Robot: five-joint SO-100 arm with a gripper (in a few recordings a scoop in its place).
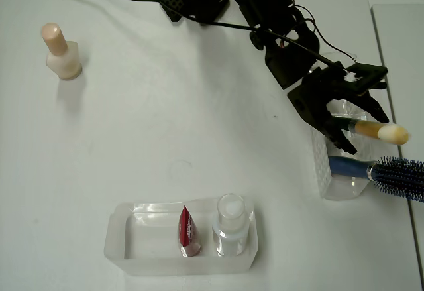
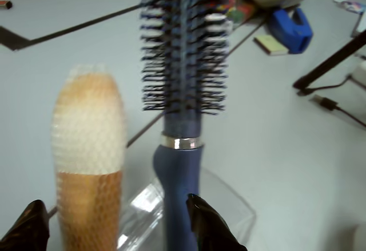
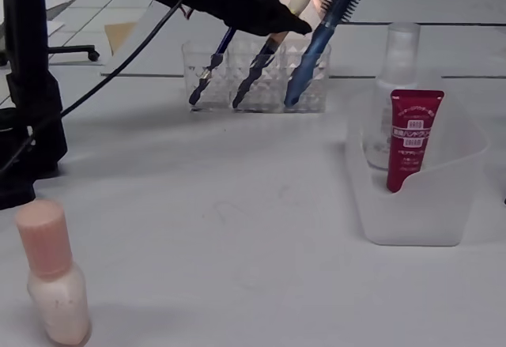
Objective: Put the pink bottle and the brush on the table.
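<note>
In the overhead view my gripper sits at about three o'clock over the clear organizer, its black fingers straddling the gold ferrule of the makeup brush; I cannot tell whether they touch it; from my wrist view the two fingertips stand apart, the netted cream tip of the brush rising between them and the blue round hairbrush just beside my right fingertip, so my jaws are spread fairly wide with nothing clamped; the fixed view shows the brush leaning in the organizer between a thin dark pencil and the hairbrush; the pink bottle stands upright on the white table at ten o'clock in the overhead view, well apart from me; at six o'clock a frosted tray holds a red tube and a clear bottle with a white cap, side by side.
</note>
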